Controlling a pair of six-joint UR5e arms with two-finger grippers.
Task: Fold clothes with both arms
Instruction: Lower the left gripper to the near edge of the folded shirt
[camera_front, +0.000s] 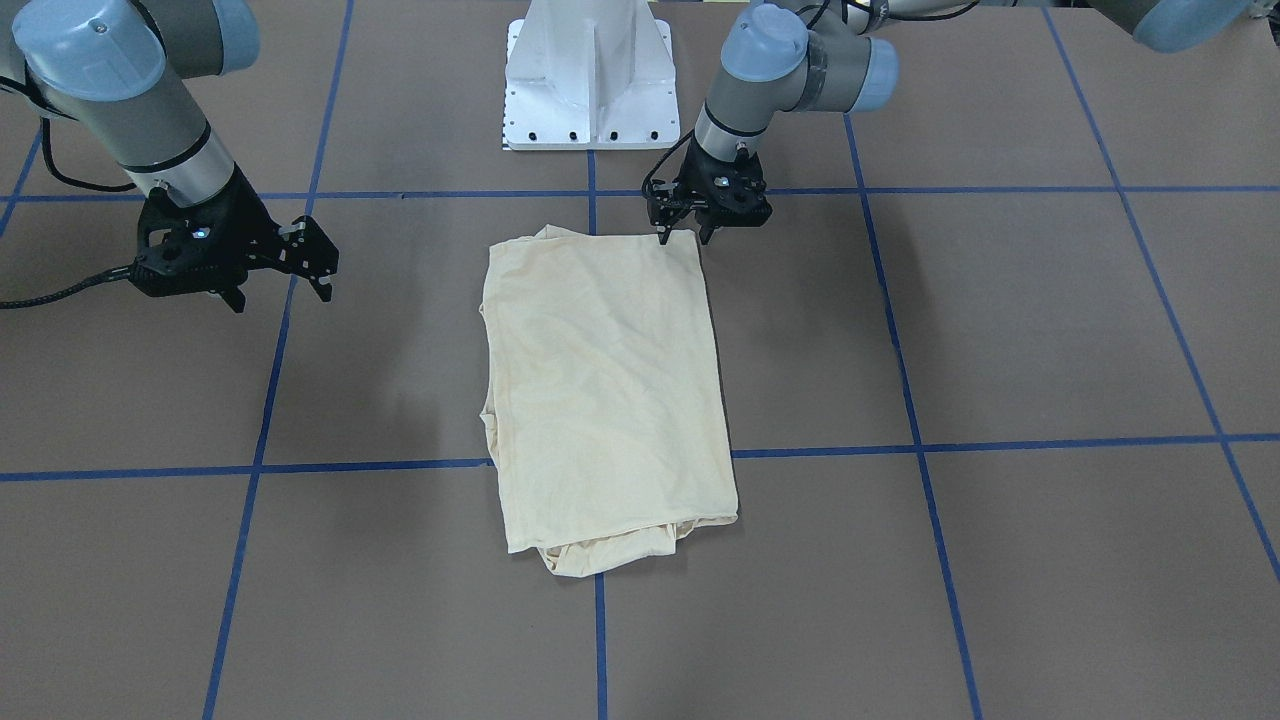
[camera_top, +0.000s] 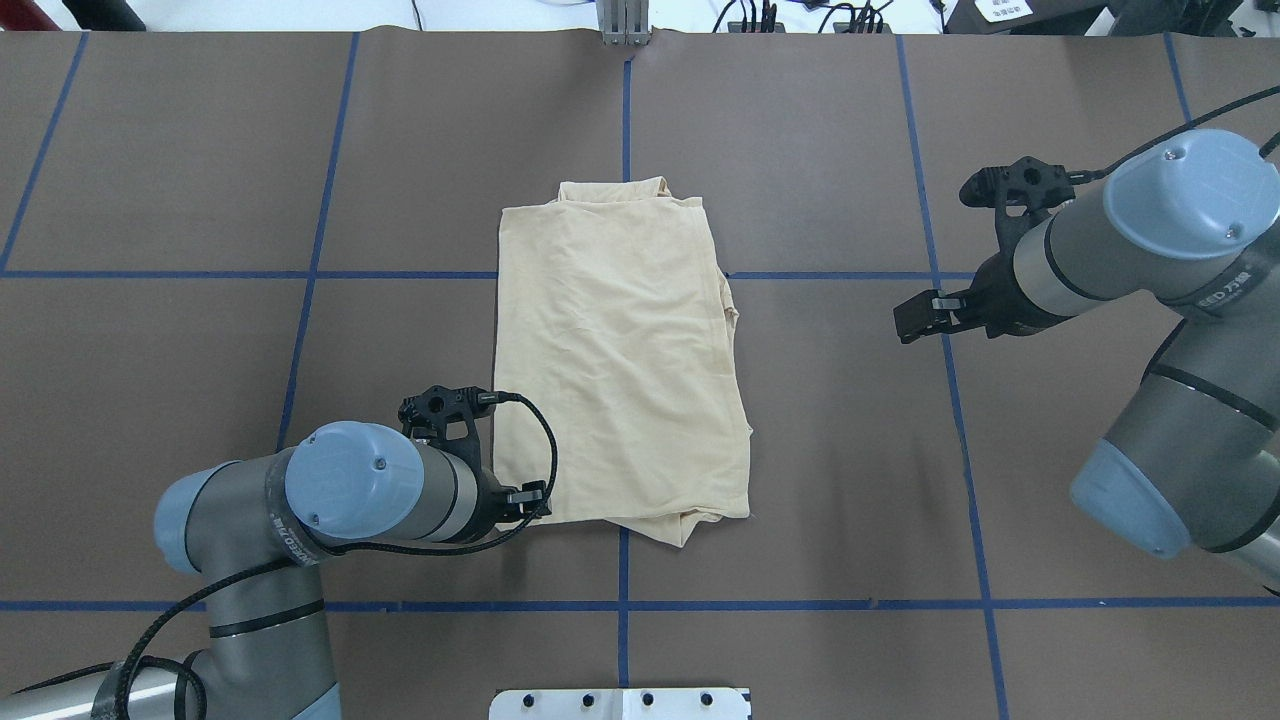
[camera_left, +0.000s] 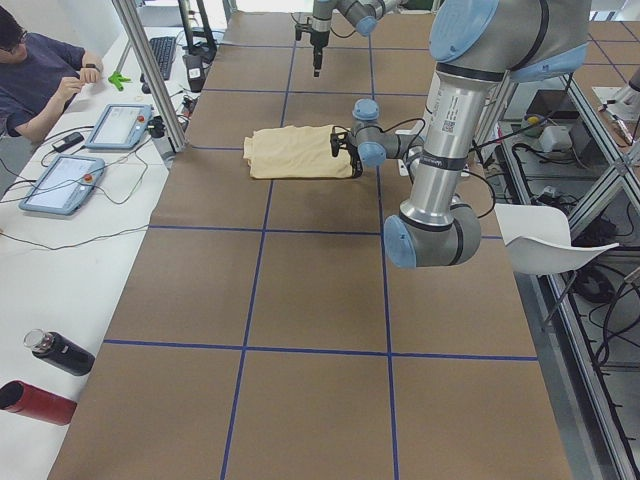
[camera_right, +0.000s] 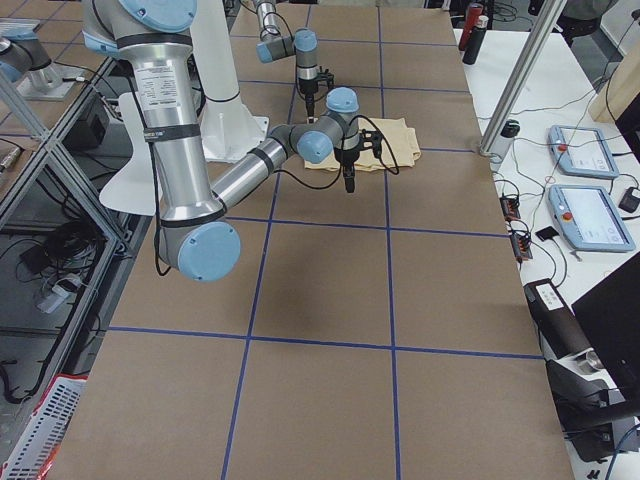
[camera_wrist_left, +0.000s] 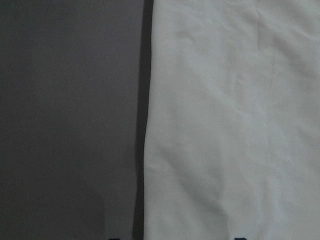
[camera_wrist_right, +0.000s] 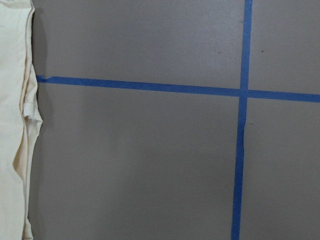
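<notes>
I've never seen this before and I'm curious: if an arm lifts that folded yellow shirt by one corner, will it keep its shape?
Probably not. The shirt looks thin and wrinkled, with loose layers bunching at its ends, so it would likely droop and unfold. The stack lies low and flat, which suggests it weighs little. If pushed, it would probably crumple rather than slide as one piece.

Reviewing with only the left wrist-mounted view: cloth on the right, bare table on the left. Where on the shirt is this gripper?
Observer: The left gripper is at the folded T-shirt's corner nearest the robot, on the robot's left side, jaws open.
Operator: Is the right gripper on the cloth too?
Observer: No. The right gripper is open over bare table, apart from the T-shirt's opposite long edge.
Operator: How does the fold look?
Observer: A neat rectangle, plain side up; under-layers poke out at the far end.
</notes>
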